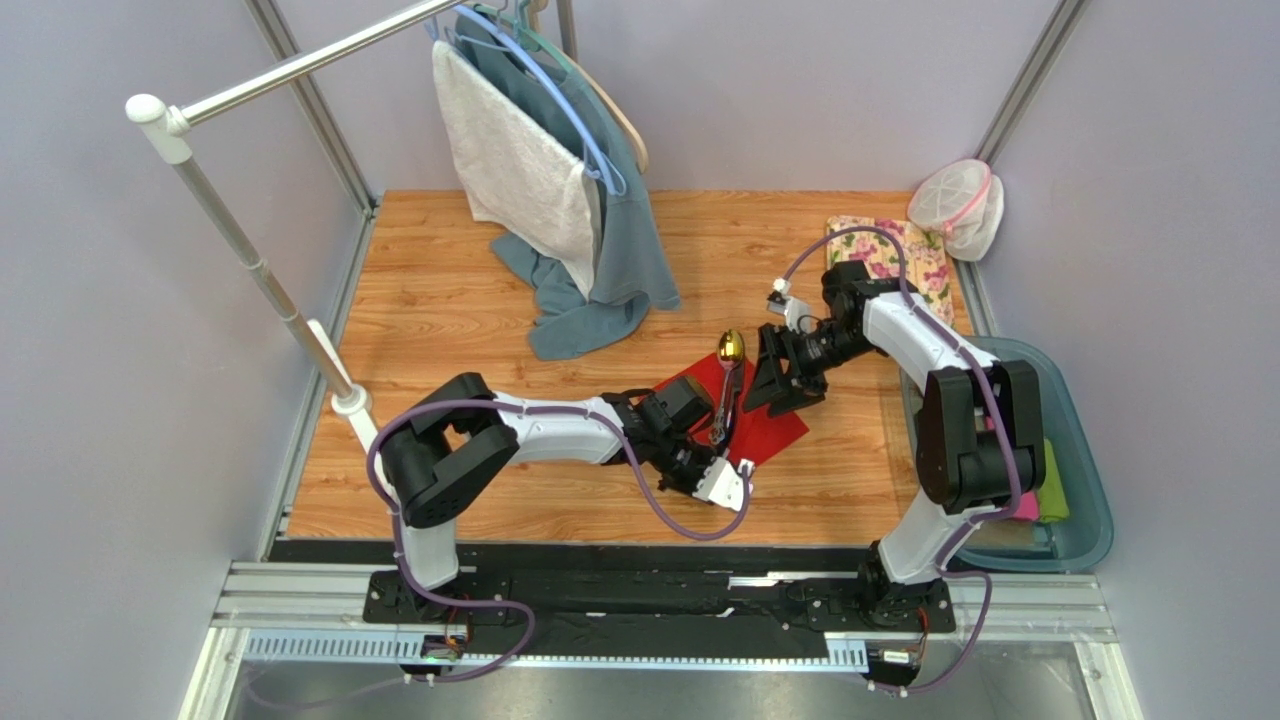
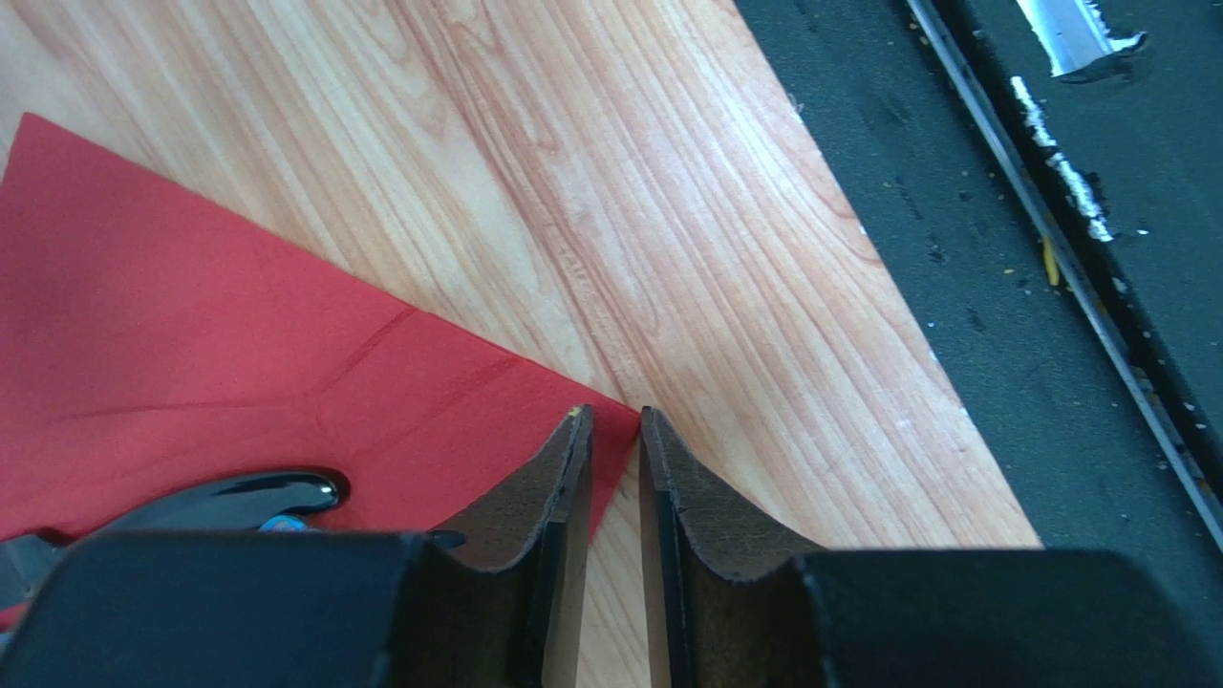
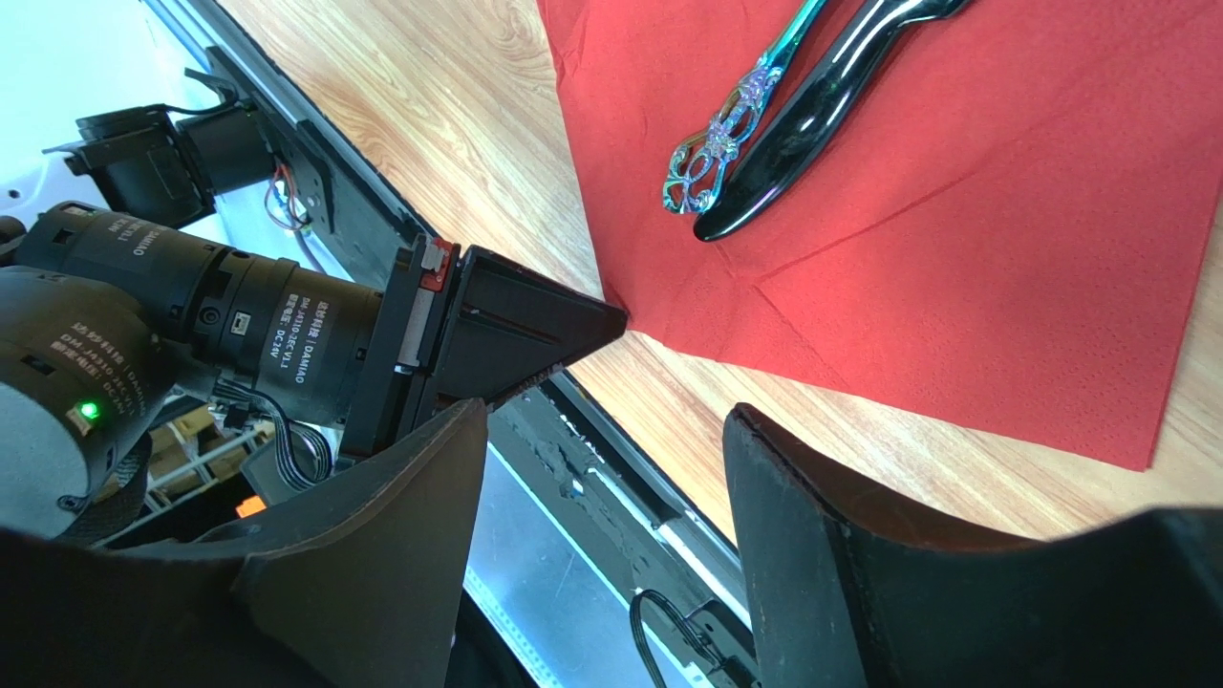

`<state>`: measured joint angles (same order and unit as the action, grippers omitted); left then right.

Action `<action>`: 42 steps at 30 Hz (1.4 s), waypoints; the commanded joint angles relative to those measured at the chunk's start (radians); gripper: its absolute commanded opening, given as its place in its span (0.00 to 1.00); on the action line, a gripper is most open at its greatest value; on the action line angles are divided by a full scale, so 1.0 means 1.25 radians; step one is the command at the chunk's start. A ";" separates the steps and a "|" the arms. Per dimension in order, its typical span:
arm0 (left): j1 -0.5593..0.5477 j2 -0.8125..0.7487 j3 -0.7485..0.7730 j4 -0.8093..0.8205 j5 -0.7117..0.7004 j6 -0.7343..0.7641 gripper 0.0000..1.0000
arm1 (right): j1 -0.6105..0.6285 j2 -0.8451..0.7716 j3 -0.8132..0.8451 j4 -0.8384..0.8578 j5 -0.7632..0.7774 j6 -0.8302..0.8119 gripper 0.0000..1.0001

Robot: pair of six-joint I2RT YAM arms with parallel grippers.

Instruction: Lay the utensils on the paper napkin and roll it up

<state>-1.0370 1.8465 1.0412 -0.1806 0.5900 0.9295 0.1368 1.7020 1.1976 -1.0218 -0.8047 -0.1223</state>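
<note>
At the napkin's near corner: your left claw (image 2: 613, 419) stood low on the desk (image 2: 646, 215). Its fingers were nearly together with a slim gap showing, and the tip of the paper napkin (image 2: 216, 330) lay right at that gap. You could not say from these views that any paper was caught.
Right claw: your right claw (image 3: 606, 416) hung spread wide and empty above the napkin's edge, touching nothing.
Napkin: it lay flat and unrolled mid-desk, between the two arms.
Utensils: a dark-handled piece (image 3: 826, 108) and an ornate iridescent spoon (image 3: 725, 129) lay side by side on the red sheet.
Step, as I judged it: loading looked done, and rolling was not yet begun.
Risk one: the thin paper could tear or slip free if you closed on only its very tip.
Risk two: a quick lift of the corner could slide the smooth utensils off, since nothing pinned them.
Risk three: both claws were near one corner, so a careless approach could knock them together.
Left wrist view alone: showed the gap between the fingers and the creases at the corner.
Right wrist view alone: showed both handles clearly and the left claw's tip meeting the corner from the side.
Top view alone: showed the spoon's gold bowl at or past the napkin's far corner.
</note>
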 commanded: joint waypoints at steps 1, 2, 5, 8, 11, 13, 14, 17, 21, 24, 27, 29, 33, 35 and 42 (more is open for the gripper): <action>-0.002 -0.032 0.014 -0.032 0.057 0.023 0.25 | -0.006 0.003 0.014 -0.005 -0.031 -0.016 0.65; -0.002 -0.028 0.016 -0.038 0.056 0.026 0.24 | -0.006 0.003 0.014 -0.005 -0.032 -0.016 0.65; -0.002 -0.005 0.036 -0.059 0.051 0.027 0.21 | -0.006 -0.001 0.013 -0.006 -0.036 -0.016 0.65; -0.002 0.008 0.048 -0.068 0.048 0.021 0.20 | -0.008 -0.006 0.008 -0.006 -0.035 -0.016 0.65; -0.002 0.010 0.044 -0.058 0.043 0.011 0.22 | -0.006 -0.009 0.005 -0.006 -0.036 -0.016 0.65; -0.002 0.013 0.042 -0.056 0.039 0.004 0.26 | -0.006 -0.010 0.005 -0.006 -0.037 -0.018 0.65; -0.002 0.014 0.044 -0.057 0.037 0.004 0.26 | -0.006 -0.010 0.005 -0.006 -0.039 -0.016 0.65; -0.002 0.020 0.047 -0.058 0.030 0.005 0.26 | -0.008 -0.010 0.006 -0.005 -0.036 -0.016 0.65; -0.002 0.037 0.054 -0.056 0.024 0.005 0.24 | -0.008 -0.014 0.003 -0.004 -0.031 -0.016 0.65; -0.002 0.046 0.060 -0.058 0.025 0.005 0.21 | -0.009 -0.018 -0.001 -0.001 -0.030 -0.016 0.64; -0.002 0.047 0.069 -0.069 0.029 0.005 0.15 | -0.011 -0.020 -0.005 -0.002 -0.030 -0.016 0.64; -0.004 0.040 0.073 -0.069 0.032 0.000 0.04 | -0.012 -0.021 -0.006 -0.001 -0.032 -0.016 0.64; -0.020 0.014 0.069 -0.078 0.047 -0.010 0.00 | -0.012 -0.023 -0.006 -0.002 -0.037 -0.016 0.63; -0.039 -0.001 0.058 -0.081 0.050 -0.001 0.00 | -0.012 -0.025 -0.007 -0.001 -0.041 -0.016 0.63; -0.049 -0.019 0.076 -0.076 0.067 -0.064 0.00 | -0.014 -0.031 -0.011 -0.001 -0.045 -0.016 0.62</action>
<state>-1.0901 1.8793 1.1049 -0.2718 0.6186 0.8936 0.1249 1.7012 1.1912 -1.0286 -0.8291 -0.1253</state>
